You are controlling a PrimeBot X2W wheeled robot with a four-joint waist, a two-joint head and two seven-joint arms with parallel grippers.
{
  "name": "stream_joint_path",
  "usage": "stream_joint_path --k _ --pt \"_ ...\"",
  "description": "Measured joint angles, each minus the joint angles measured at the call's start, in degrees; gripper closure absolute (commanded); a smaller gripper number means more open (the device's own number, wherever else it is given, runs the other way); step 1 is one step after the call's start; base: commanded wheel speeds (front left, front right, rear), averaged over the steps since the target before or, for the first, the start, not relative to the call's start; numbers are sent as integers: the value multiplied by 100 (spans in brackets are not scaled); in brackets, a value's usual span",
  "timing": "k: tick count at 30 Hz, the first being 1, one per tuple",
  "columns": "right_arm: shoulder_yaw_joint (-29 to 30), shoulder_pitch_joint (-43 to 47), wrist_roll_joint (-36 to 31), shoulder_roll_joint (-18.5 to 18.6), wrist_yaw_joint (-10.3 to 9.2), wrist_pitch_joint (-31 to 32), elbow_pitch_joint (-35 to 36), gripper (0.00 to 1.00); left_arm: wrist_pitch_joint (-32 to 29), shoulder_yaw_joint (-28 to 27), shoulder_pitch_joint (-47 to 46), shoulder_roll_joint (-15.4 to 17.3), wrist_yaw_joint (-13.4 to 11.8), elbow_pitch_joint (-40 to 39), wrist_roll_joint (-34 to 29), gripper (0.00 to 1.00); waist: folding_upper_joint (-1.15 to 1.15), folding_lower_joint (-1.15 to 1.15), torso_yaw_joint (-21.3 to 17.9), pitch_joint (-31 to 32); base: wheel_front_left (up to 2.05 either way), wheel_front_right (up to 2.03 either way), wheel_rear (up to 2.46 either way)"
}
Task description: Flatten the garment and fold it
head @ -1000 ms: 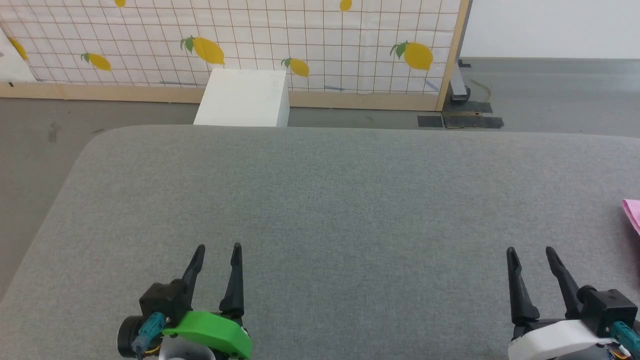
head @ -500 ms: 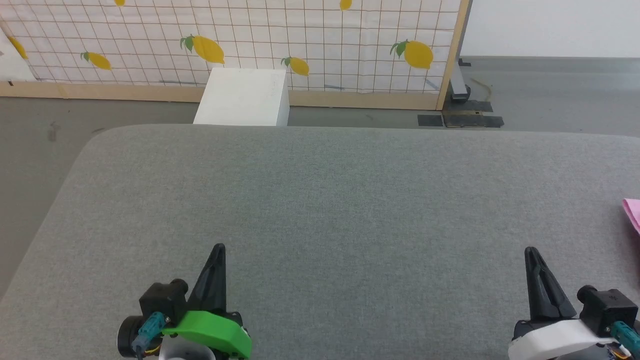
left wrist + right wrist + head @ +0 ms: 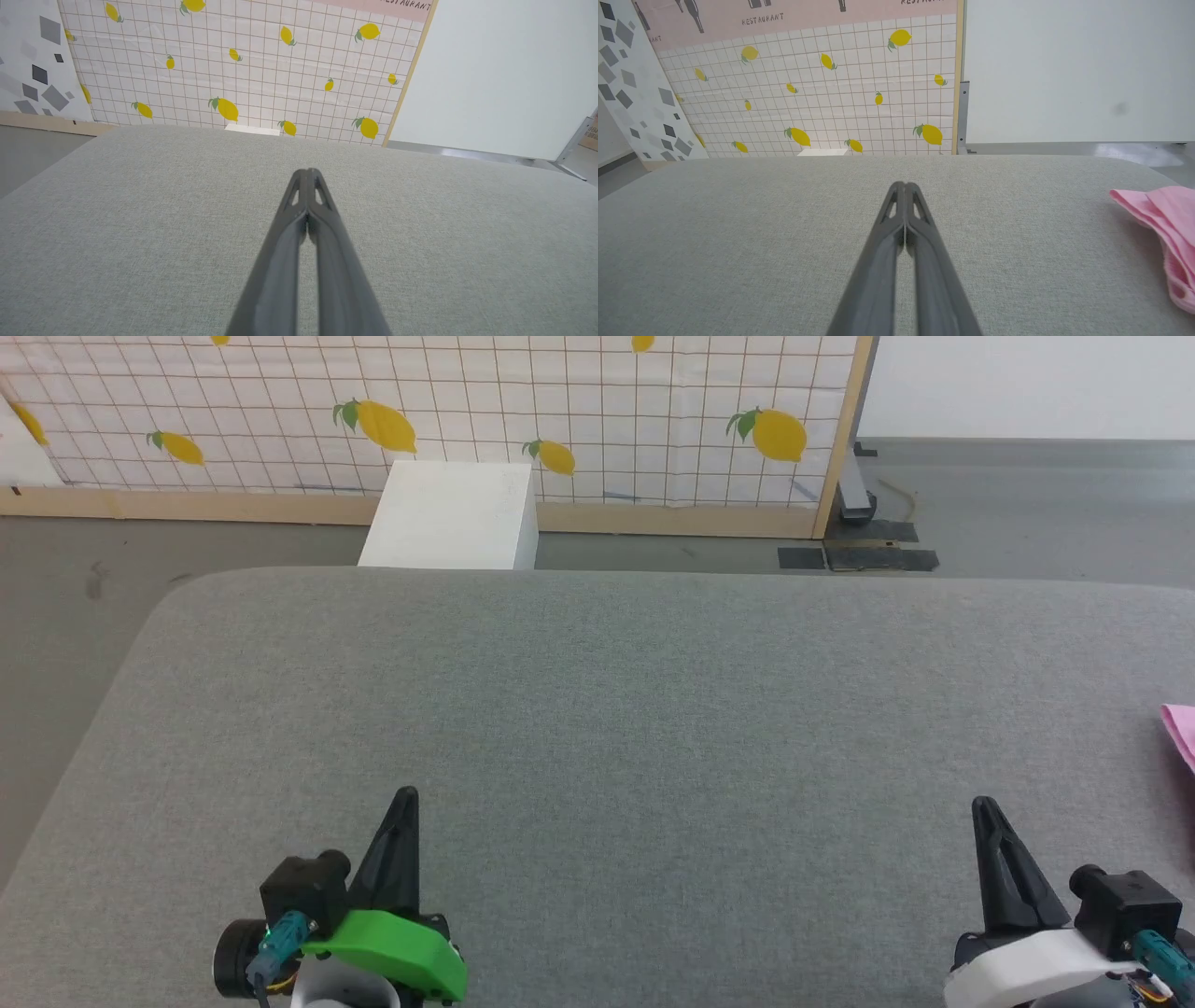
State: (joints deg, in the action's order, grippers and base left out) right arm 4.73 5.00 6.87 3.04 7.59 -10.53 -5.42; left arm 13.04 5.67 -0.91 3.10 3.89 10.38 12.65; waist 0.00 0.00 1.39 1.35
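Light pink shorts [image 3: 1164, 228] lie on the grey padded table at the far right, cut off by the frame edge; in the head view just a pink corner of the shorts [image 3: 1181, 733] peeks in. My right gripper [image 3: 982, 805] rests low at the lower right, shut and empty, left of the shorts and apart from them. Its closed fingertips [image 3: 903, 187] point across bare table. My left gripper [image 3: 407, 795] sits at the lower left, also shut with nothing in it, its fingertips [image 3: 307, 173] pressed together.
The grey fabric table [image 3: 635, 709] spreads wide ahead of both grippers. Behind its far edge stand a white box [image 3: 453, 518] and a lemon-patterned screen [image 3: 467, 411] with a wooden frame. Grey floor lies to the left and beyond.
One second ago both grippers stood open; both have since shut on nothing. The head view has shifted slightly.
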Motion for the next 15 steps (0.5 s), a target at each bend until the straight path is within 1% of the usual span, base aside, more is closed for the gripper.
stream_joint_path --k 15 --pt "-66 -30 -88 -1 0 146 66 100 -187 -87 0 0 -52 -138 -112 100 0 0 -19 -18 0 0 0"
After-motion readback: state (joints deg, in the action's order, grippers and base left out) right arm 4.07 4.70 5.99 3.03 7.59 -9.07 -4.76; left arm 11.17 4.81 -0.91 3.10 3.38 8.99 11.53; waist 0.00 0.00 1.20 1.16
